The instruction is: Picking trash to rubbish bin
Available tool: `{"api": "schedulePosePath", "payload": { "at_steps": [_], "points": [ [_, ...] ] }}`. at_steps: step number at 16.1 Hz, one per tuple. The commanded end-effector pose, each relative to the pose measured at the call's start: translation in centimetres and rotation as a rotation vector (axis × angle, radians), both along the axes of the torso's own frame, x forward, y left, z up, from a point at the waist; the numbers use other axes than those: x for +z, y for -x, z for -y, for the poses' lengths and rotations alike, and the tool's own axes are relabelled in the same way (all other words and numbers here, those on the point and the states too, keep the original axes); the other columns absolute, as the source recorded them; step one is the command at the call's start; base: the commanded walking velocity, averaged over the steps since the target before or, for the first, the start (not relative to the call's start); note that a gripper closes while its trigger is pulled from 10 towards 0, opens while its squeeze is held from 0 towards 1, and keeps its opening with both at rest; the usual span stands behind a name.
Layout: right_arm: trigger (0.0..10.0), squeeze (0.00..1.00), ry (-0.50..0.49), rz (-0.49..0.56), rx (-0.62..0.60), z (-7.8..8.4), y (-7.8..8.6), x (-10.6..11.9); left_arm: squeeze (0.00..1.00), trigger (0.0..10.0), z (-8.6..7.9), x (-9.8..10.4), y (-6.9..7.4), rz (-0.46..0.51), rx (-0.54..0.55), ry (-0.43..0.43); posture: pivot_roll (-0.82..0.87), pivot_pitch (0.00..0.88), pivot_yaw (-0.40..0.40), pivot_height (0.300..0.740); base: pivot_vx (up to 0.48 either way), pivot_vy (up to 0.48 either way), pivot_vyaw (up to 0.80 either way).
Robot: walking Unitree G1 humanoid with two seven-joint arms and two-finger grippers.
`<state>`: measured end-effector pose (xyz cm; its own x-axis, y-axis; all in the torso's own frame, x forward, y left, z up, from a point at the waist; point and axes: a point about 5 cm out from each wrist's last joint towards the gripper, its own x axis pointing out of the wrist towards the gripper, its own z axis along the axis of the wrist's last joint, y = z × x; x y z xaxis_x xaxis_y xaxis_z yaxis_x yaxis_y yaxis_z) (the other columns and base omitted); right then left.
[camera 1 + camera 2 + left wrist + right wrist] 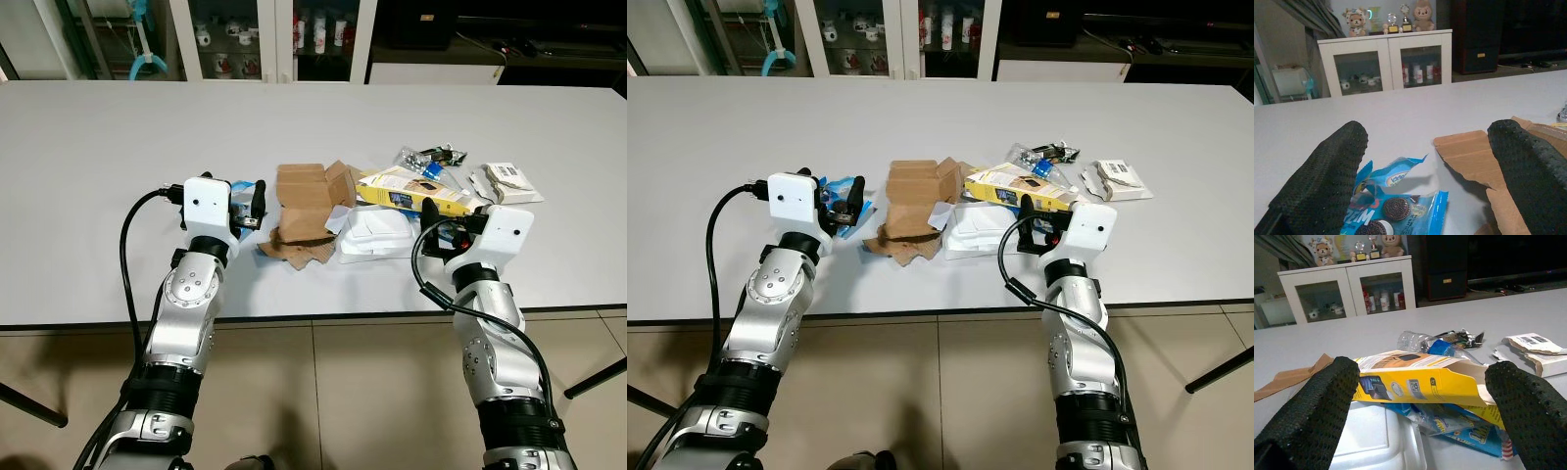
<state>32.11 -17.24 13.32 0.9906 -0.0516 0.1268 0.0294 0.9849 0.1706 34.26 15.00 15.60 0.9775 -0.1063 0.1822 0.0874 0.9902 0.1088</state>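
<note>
On the white bench in front of me lies a loose heap of trash, spread from the middle toward my right. My left hand hovers low over the bench at the left end of the heap, its two black fingers spread apart with nothing between them; a blue cookie wrapper, printed with dark sandwich cookies, lies flat on the bench between and just beyond the fingertips. Just beside the wrapper sits torn brown cardboard, a flattened box with its flaps up and ragged pieces along its near edge. My right hand is held at the right side of the heap, fingers likewise wide apart and gripping nothing. To the left of it lies a white foam clamshell container, touching the cardboard on one side. A yellow carton rests tilted on top of the foam container and over some crumpled blue and clear wrappers. Behind the carton lies a crushed clear plastic bottle with a blue label, and farther to my right a torn white paper package lies a little apart from the rest. Beyond the bench stands a white glass-door cabinet with small figurines on top.
</note>
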Motion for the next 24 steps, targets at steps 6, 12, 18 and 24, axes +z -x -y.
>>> {"api": "schedulePosePath", "payload": {
  "at_steps": [6,12,18,24],
  "points": [
    [10.0,0.00,-0.007,-0.010,0.000,0.04,0.18,-0.32,0.00,10.0,0.16,0.11,-0.06,-0.002,-0.011,-0.007,0.01,0.064,-0.003,0.740,0.000,0.000,0.00],
    [10.0,0.00,-0.004,-0.010,0.001,0.03,0.15,-0.32,0.00,10.0,0.04,0.08,-0.09,-0.002,-0.008,-0.007,0.01,0.064,-0.003,0.740,0.000,0.000,0.00],
    [10.0,0.00,-0.005,-0.010,-0.003,0.10,0.21,-0.33,0.00,10.0,0.01,0.16,-0.11,-0.001,-0.009,-0.009,0.01,0.062,-0.003,0.740,0.000,0.000,0.00],
    [10.0,0.00,-0.005,-0.011,-0.002,0.12,0.21,-0.36,0.00,10.0,0.05,0.13,-0.10,-0.002,-0.010,-0.009,0.01,0.065,-0.001,0.740,0.000,0.000,0.00]
  ]
}}
